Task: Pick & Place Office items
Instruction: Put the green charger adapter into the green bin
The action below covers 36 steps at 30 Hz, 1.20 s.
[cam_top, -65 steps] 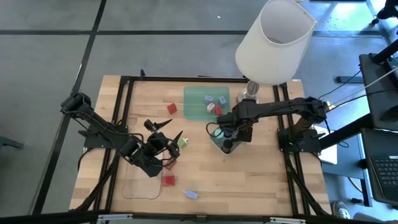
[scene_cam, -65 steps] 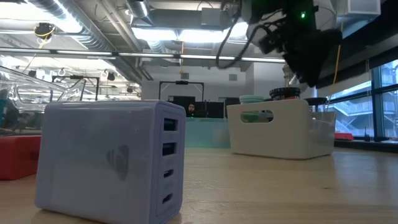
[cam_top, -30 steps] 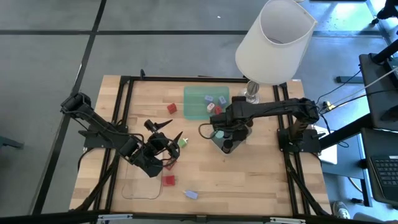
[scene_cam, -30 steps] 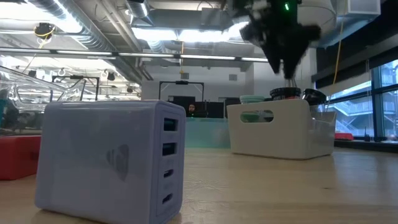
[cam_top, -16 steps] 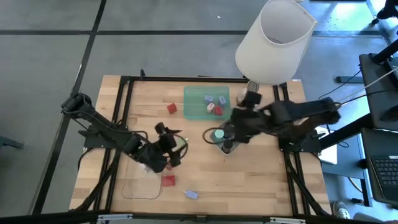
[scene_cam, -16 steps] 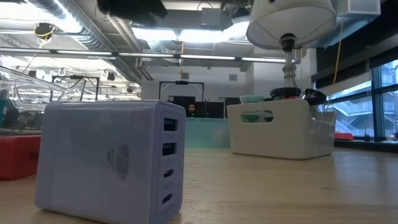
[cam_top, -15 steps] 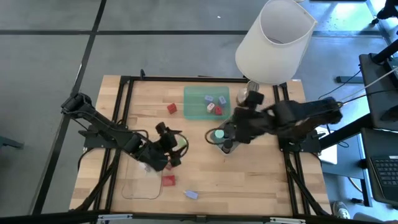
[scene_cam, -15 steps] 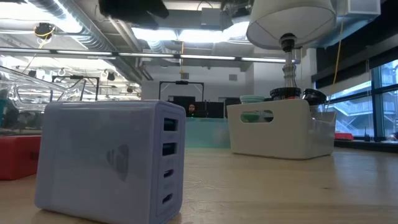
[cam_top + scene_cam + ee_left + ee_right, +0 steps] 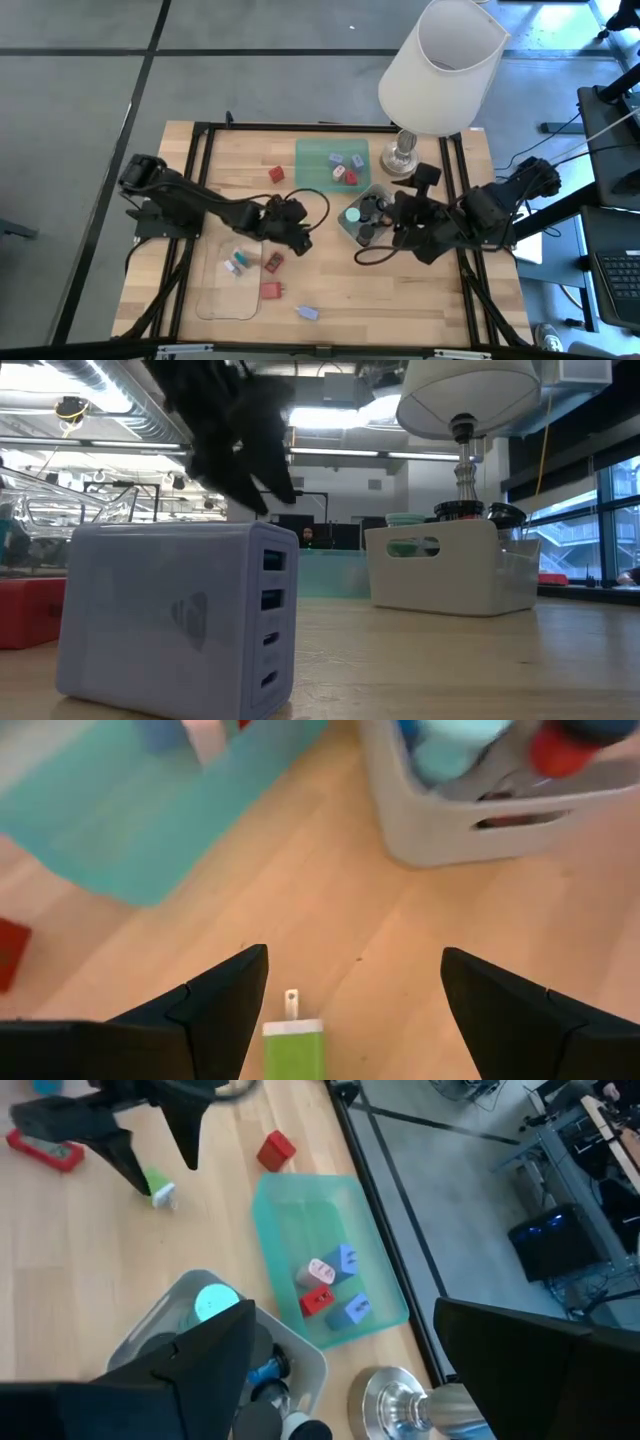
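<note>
Over on the left, the left gripper [image 9: 297, 228] hangs low over the middle of the wooden table [image 9: 430, 300], its fingers spread wide with nothing between them; a small green plug block [image 9: 293, 1047] lies on the wood right in the gap (its two prongs point toward the grey bin). Nearer the front-left sits a clear tray [image 9: 215, 300] holding a small white piece [image 9: 236, 264] and a teal piece, with two red blocks [image 9: 271, 291] just beside its right edge and a pale blue-grey charger [image 9: 307, 312] close to the front edge. Toward the back, a lone red block [image 9: 276, 174] sits beside the green tray [image 9: 308, 160], which holds blue, pale and red pieces. The grey bin [image 9: 350, 232] carries a teal disc [image 9: 352, 214] and black caps. To its right the right gripper [image 9: 402, 222] is raised beside the bin, its fingers wide apart and empty, under the white lamp [image 9: 440, 65].
</note>
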Each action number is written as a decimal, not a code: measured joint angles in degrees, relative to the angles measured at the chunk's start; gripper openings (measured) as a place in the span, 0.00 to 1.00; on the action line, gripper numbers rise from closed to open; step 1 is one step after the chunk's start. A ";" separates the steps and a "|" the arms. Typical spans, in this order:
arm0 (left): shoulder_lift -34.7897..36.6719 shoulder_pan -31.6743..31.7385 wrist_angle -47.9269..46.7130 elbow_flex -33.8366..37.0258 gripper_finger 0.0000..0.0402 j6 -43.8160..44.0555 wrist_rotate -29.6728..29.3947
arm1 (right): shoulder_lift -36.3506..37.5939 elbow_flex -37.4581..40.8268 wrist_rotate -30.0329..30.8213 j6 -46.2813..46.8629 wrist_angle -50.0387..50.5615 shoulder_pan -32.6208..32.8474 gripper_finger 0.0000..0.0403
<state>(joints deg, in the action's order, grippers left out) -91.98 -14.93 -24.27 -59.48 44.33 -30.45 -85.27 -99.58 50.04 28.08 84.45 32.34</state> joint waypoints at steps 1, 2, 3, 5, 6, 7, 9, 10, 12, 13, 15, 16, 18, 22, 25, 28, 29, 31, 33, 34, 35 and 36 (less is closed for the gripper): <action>-0.82 0.75 -0.08 0.00 0.74 0.69 0.96 | 0.00 0.45 0.00 0.04 0.00 0.22 0.77; -1.57 1.48 -0.06 0.00 0.74 1.44 1.91 | 0.00 0.86 0.05 0.08 -0.01 0.42 0.77; -2.16 2.10 -0.15 0.00 0.74 1.96 2.75 | 0.00 1.24 0.11 0.12 -0.01 0.52 0.77; -3.23 3.27 -0.77 0.00 0.74 2.56 4.01 | 0.00 2.09 0.09 0.20 -0.01 0.52 0.77; -3.71 3.74 -1.67 0.00 0.74 3.02 4.52 | 0.00 2.50 0.09 0.25 0.00 0.52 0.77; -4.13 4.17 -2.82 0.00 0.74 3.14 4.91 | 0.00 2.86 0.09 0.25 0.01 0.52 0.77; -4.69 4.76 -4.99 0.00 0.74 3.53 5.11 | 0.00 3.52 0.04 0.25 0.04 0.52 0.77; -4.83 5.06 -6.11 0.00 0.74 4.31 5.13 | 0.00 3.80 -0.01 0.26 0.01 0.52 0.77; -4.86 5.47 -8.68 0.02 0.74 5.79 5.74 | 0.00 4.12 -0.11 0.30 0.04 0.52 0.77; -4.86 5.71 -8.96 0.02 0.74 6.35 6.72 | 0.00 4.14 -0.11 0.32 0.04 0.52 0.77; -4.86 5.96 -9.20 0.02 0.74 6.58 8.18 | 0.00 4.14 -0.09 0.41 0.03 0.52 0.77; -4.86 6.04 -9.11 0.02 0.74 6.56 8.45 | 0.00 4.14 -0.06 0.39 0.01 0.52 0.77; -4.86 6.04 -8.97 0.02 0.74 6.66 9.42 | 0.00 4.14 -0.04 0.39 0.02 0.52 0.77; -6.28 6.04 -9.09 0.02 0.74 7.04 10.68 | 0.00 4.17 0.08 0.27 0.01 0.52 0.77; -8.42 6.04 -8.16 -0.01 0.74 7.07 13.32 | 0.00 4.17 0.09 0.47 0.01 0.52 0.77; -10.53 6.02 -7.47 0.02 0.74 7.04 14.16 | 0.00 4.17 0.06 0.89 -0.01 0.52 0.77; -10.86 6.03 -7.64 0.02 0.74 7.04 14.39 | 0.00 4.17 0.06 0.89 -0.01 0.52 0.77; -11.72 6.09 -7.35 0.00 0.73 6.22 16.24 | 0.00 4.17 0.04 1.28 -0.01 0.52 0.77; -11.92 6.04 -7.41 -0.01 0.71 4.88 17.37 | 0.00 4.17 -0.01 1.47 0.01 0.52 0.77; -11.99 6.04 -7.46 -0.02 0.69 4.53 17.47 | 0.00 4.17 -0.09 1.48 0.01 0.52 0.77; -12.01 6.02 -7.47 -0.03 0.67 4.10 17.38 | 0.00 4.17 -0.08 1.48 0.01 0.52 0.77; -12.01 6.04 -7.47 -0.04 0.63 3.71 17.41 | 0.00 4.17 -0.09 1.48 0.01 0.52 0.77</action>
<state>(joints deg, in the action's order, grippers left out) -103.98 -8.88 -31.74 -59.53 48.04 -13.04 -85.27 -95.42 49.95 29.56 84.46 32.86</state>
